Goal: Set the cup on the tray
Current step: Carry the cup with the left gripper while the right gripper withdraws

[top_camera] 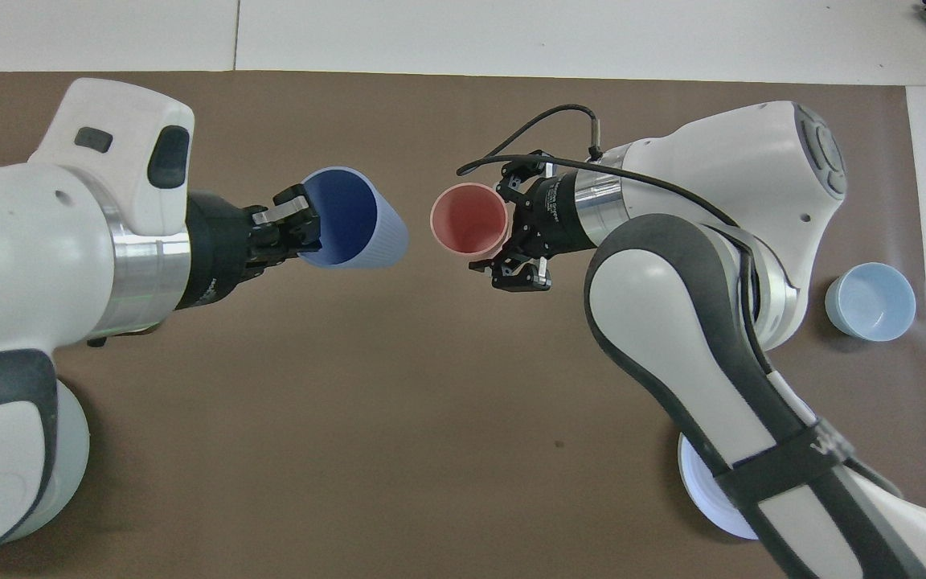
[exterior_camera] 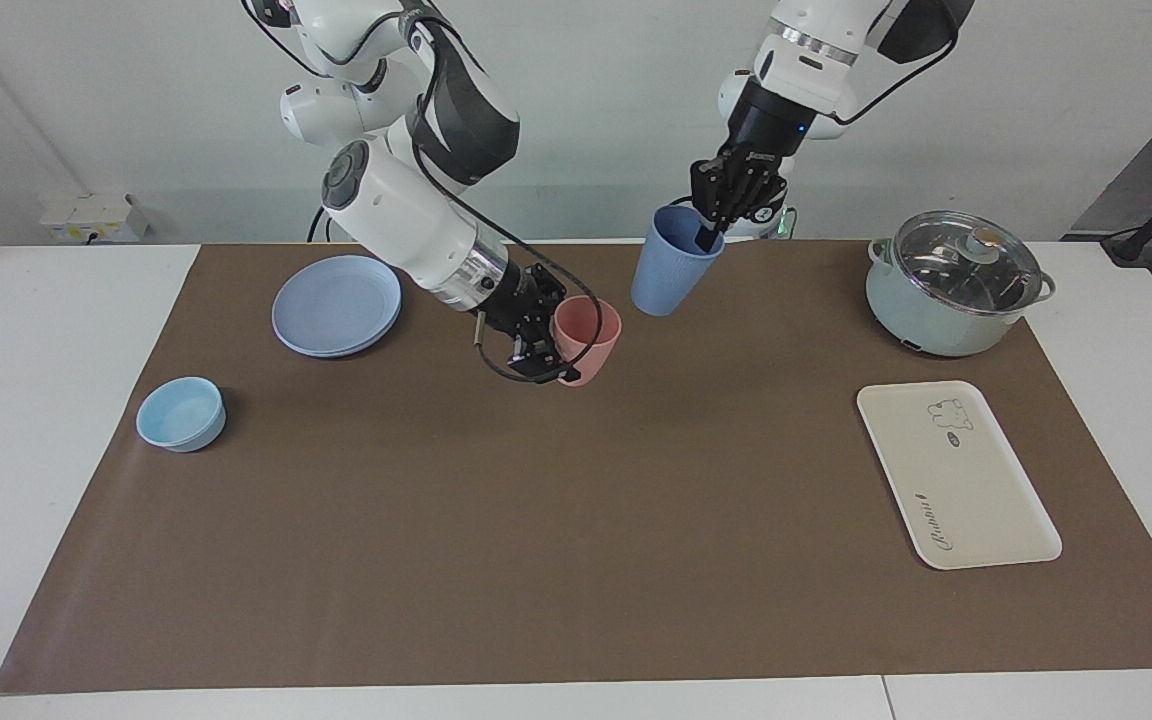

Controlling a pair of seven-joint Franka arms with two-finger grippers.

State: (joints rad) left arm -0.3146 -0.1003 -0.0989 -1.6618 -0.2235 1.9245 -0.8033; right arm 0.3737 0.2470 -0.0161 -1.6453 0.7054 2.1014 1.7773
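Facing view: I see the left gripper (exterior_camera: 711,228) pinching the rim of the cup (exterior_camera: 671,262), tilted and raised, well apart from the tray (exterior_camera: 956,475). The right gripper (exterior_camera: 548,352) clasps the pink tumbler (exterior_camera: 591,340); its arm hides part of the plate (top_camera: 708,498) from overhead.

Left end effector (exterior_camera: 714,228) clamped, raised; right end effector (exterior_camera: 551,352) clamped.

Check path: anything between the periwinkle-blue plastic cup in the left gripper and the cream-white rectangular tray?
Nothing visible. The left gripper holds the periwinkle-blue plastic cup by its rim; bare brown mat lies between it and the cream-white rectangular tray. The lidded pot sits beside that route, nearer the robots.
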